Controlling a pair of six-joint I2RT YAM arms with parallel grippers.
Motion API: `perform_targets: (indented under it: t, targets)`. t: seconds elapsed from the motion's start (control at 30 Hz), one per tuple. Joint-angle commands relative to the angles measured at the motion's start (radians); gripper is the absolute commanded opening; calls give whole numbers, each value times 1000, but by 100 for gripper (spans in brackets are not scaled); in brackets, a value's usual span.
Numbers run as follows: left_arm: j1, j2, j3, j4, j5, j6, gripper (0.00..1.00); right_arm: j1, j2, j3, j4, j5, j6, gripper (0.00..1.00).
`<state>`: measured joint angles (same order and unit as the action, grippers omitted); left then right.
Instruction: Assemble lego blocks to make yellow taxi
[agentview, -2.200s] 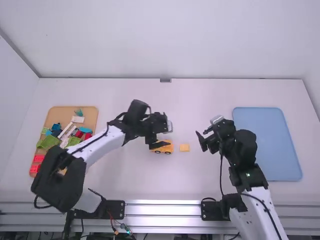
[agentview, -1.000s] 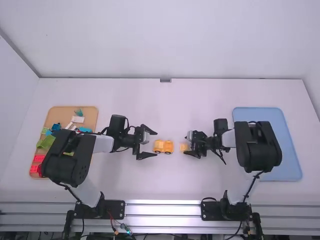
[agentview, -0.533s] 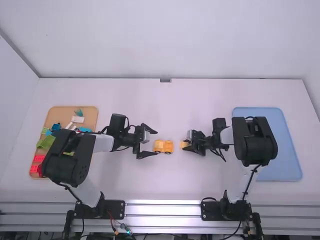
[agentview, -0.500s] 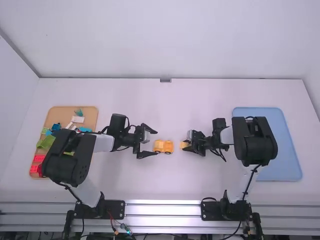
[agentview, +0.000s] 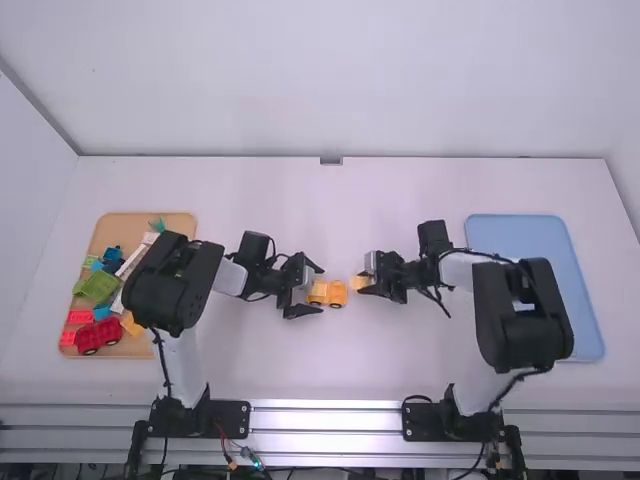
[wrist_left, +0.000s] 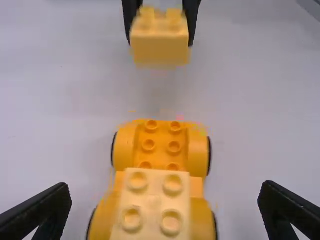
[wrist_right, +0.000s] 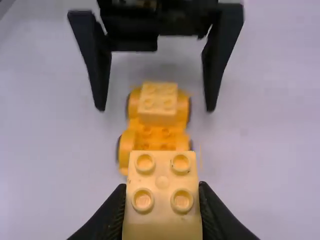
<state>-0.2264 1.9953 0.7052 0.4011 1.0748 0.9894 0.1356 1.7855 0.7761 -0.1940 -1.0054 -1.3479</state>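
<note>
We have the wheeled base (wrist_left: 198, 145) near the middle of the table (agentview: 330, 370), well in from its near edge, with 1 pale yellow block (wrist_left: 154, 212) on the end by our left gripper (wrist_left: 166, 192), whose fingers are spread. Our right gripper (wrist_right: 162, 192) grips a 2nd block (wrist_right: 162, 172), apart from the base. We judge the taxi partly built; seating that block remains, probably over the bare studs.

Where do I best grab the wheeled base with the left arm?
I'd grip the wheeled base across its wheeled sides, under the mounted block, from the left arm's side. The left gripper stands open astride that part, which should leave the bare studs free.
</note>
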Motion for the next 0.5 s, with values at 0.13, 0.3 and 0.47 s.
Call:
perform_targets:
  t: [0.13, 0.3, 0.47]
  targets:
    - [-31, 17, 8, -4, -15, 51, 99, 89, -159, -167, 313, 110, 312, 9]
    - [-69, 17, 3, -7, -74, 51, 100, 123, -154, -223, 445, 124, 390, 11]
    - [-60, 17, 3, -7, -72, 51, 91, 120, -104, -219, 453, 119, 390, 9]
